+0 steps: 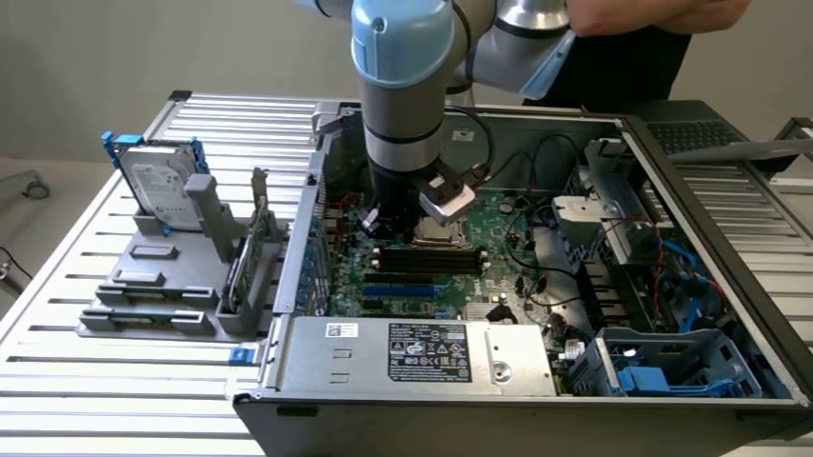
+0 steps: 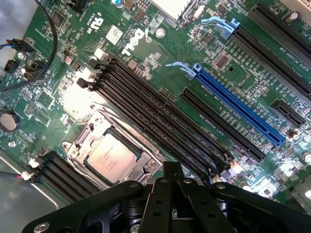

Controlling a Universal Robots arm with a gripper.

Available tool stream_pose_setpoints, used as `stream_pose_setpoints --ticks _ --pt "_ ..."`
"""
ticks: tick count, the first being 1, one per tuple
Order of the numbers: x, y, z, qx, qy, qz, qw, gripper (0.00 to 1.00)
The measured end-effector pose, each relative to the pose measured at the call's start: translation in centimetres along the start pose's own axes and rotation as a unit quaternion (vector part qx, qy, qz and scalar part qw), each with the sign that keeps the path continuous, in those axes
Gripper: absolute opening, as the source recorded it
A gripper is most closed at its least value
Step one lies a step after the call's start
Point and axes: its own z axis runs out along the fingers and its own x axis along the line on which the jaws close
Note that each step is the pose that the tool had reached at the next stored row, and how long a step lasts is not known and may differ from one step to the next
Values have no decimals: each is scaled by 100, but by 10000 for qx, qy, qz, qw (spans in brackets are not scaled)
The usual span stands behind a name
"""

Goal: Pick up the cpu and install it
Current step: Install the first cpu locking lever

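The cpu [image 2: 111, 158], a small square chip with a silver-grey face, lies flat inside the metal-framed socket [image 2: 85, 141] on the green motherboard. My gripper [image 2: 172, 171] hovers just beside the socket, close to the black memory slots [image 2: 155, 116]. Its black fingers are shut together with nothing between them. In the exterior view the gripper [image 1: 385, 227] hangs straight down into the open computer case [image 1: 711, 286], right by the socket [image 1: 441, 236].
A silver hard drive with a blue bracket [image 1: 163, 181] stands on a grey fixture [image 1: 152, 286] at the exterior view's left. The power supply [image 1: 406, 352] fills the case's near side. Cables and drive bays [image 1: 661, 371] crowd its right. A person [image 1: 635, 24] stands behind.
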Motion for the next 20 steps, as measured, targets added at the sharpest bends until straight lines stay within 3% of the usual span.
stream_pose_setpoints --ticks 20 --pt "2 -27 93 19 6 -38 10000 11"
